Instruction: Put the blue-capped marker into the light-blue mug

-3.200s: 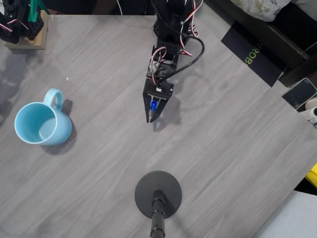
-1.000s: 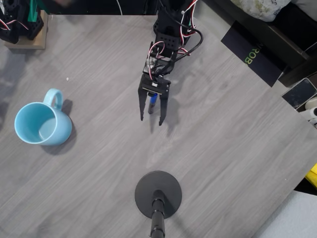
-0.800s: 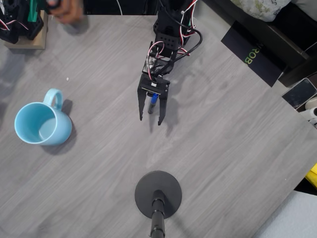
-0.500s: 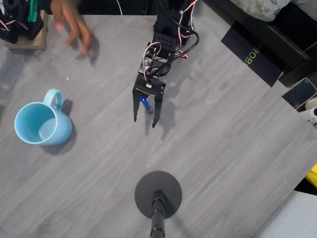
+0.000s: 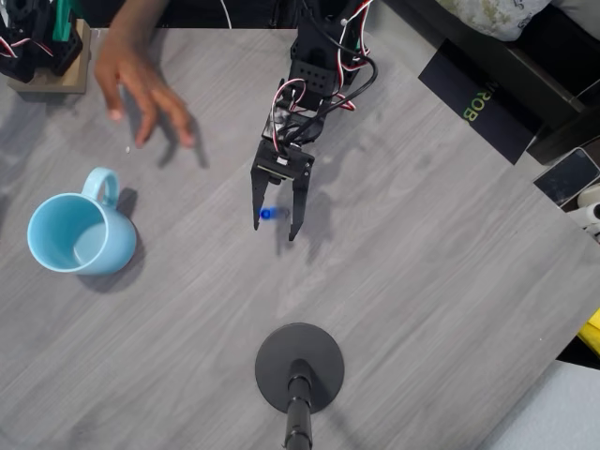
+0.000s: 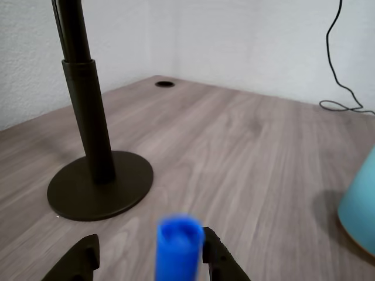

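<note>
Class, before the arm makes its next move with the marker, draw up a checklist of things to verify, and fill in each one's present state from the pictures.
1. Robot's black two-finger hand open: ok, its fingers stand apart in the overhead view.
2. Slim blue-capped marker lies between the fingers: ok, its cap stands between them in the wrist view.
3. Marker gripped: cannot tell, though the open fingers suggest not.
4. Glossy light-blue ceramic mug upright, mouth open: ok.
5. Path to the mug free: not ok, a person's hand reaches over the grey wood-grain table near it.
6. Round black stand base away from that path: ok.
</note>
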### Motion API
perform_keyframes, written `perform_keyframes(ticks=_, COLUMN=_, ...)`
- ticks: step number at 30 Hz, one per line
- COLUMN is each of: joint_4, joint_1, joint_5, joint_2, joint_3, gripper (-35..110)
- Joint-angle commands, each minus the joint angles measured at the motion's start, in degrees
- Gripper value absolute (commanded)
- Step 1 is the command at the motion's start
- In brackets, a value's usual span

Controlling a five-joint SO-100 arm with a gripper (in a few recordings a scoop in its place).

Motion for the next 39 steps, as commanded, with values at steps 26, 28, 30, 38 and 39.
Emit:
perform_keyframes(ticks=26, joint_4=69.35, joint_1=0.18, joint_5=25.14, joint_2=-17.58, joint_3=-46.85, gripper=23)
perform_keyframes(ticks=28, joint_4=71.72, joint_1=-0.18, joint_5=26.81, joint_2=-19.16, joint_3=-50.19, gripper=23)
perform_keyframes(ticks=30, joint_4=74.18, joint_1=-0.35, joint_5=27.07, joint_2=-21.18, joint_3=-53.61, gripper=23)
perform_keyframes(ticks=38, joint_4=94.66, joint_1=4.39, joint_5=26.37, joint_2=-40.25, joint_3=-82.09, gripper=30)
perform_keyframes(ticks=39, joint_4=96.77, joint_1=5.19, joint_5=25.93, joint_2=-42.71, joint_3=-85.78, gripper=30)
